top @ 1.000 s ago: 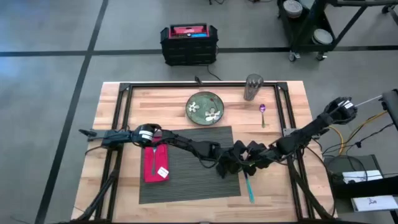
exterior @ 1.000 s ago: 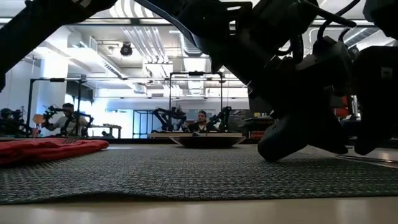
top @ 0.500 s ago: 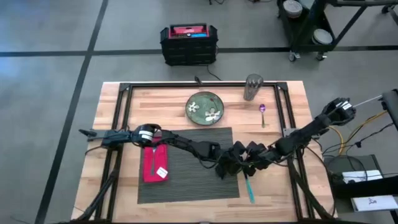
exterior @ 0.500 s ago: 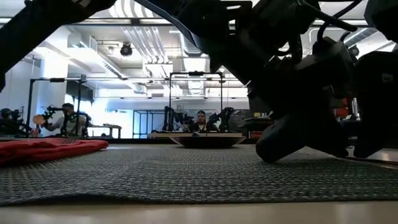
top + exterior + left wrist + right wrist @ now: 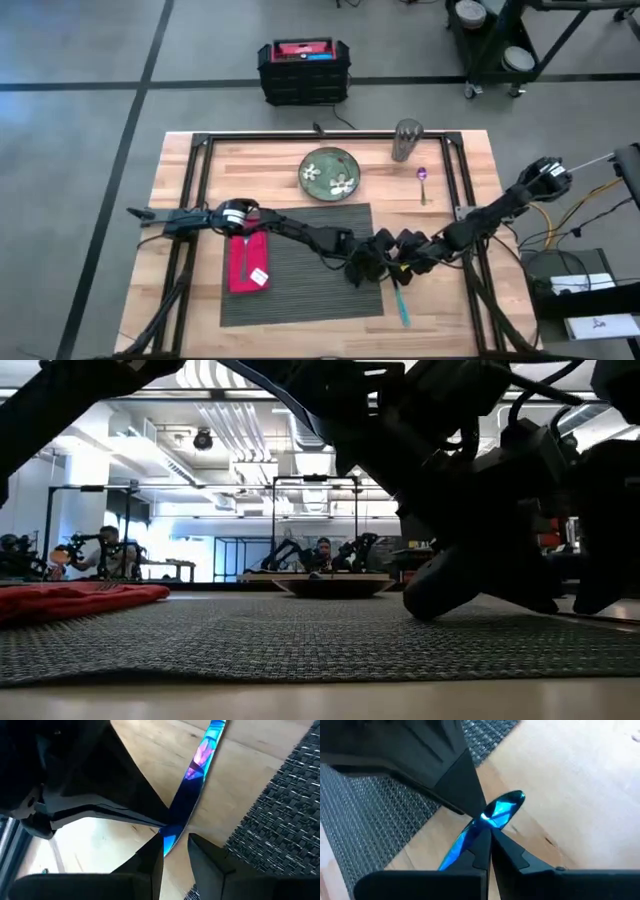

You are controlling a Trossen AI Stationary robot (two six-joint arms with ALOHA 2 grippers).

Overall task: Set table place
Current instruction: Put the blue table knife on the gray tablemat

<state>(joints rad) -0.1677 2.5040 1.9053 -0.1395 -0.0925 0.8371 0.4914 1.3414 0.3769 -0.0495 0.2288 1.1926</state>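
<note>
The table [image 5: 470, 160] bears the grey placemat [image 5: 300, 265] at its middle. Just off the placemat's right edge, the left gripper [image 5: 175, 851] and right gripper [image 5: 489, 834] meet over a blue utensil [image 5: 401, 302] lying on bare wood; the left has its fingers open, the right has its fingers pinched onto that utensil's end.

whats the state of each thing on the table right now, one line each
placemat: flat on the table, napkin on its left part
napkin: folded, lying flat
plate: upright beyond the placemat, nothing on it
cup: standing upright
purple spoon: lying flat by the cup
blue utensil: on the wood right of the placemat, both claws at it
left claw: open at blue utensil
right claw: shut on blue utensil
</note>
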